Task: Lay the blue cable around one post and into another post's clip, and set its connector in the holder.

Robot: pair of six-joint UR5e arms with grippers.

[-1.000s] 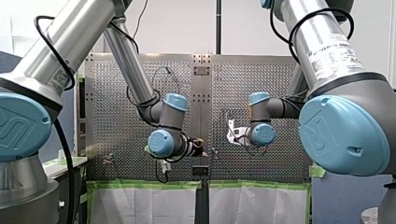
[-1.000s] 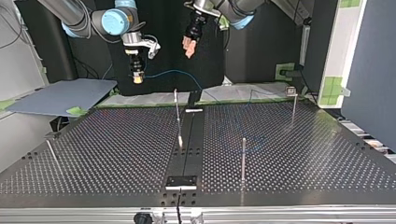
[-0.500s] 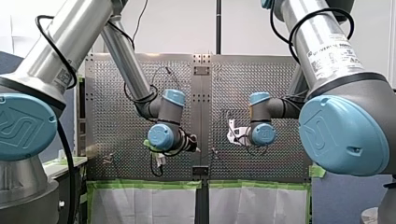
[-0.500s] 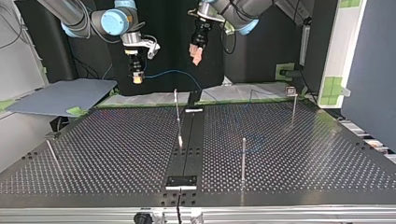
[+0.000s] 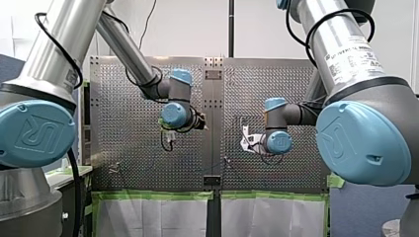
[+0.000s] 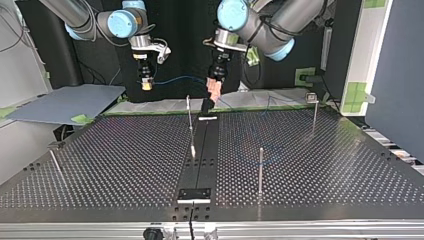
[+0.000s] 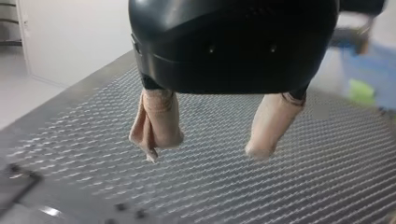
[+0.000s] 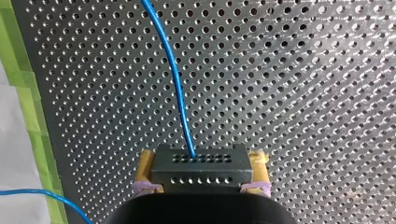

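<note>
My right gripper [image 8: 201, 169] is shut on a dark connector block [image 8: 201, 164]. The blue cable [image 8: 175, 79] runs out of the block, ahead over the perforated plate. In the top view this gripper [image 6: 146, 83] hangs above the table's far edge at the left, and the cable [image 6: 175, 78] arcs from it toward the middle. My left gripper [image 7: 205, 151] is open, its beige pads [image 7: 156, 123] apart with nothing between them. It [image 6: 215, 90] hangs over the far edge near the middle, just beside the cable's arc. A thin post [image 6: 189, 117] stands below it.
More posts stand on the perforated table [image 6: 100, 165]: one in the near middle [image 6: 260, 170], one with a clip head at the far right [image 6: 314, 112], and a leaning one at the left [image 6: 55, 162]. A dark block [image 6: 194, 194] sits at the near edge. Green tape [image 8: 25, 93] lines the table's edge.
In the top view my left gripper has swung down and to the right, from high above the table toward its far edge near the cable. My right gripper has stayed put with the connector.
</note>
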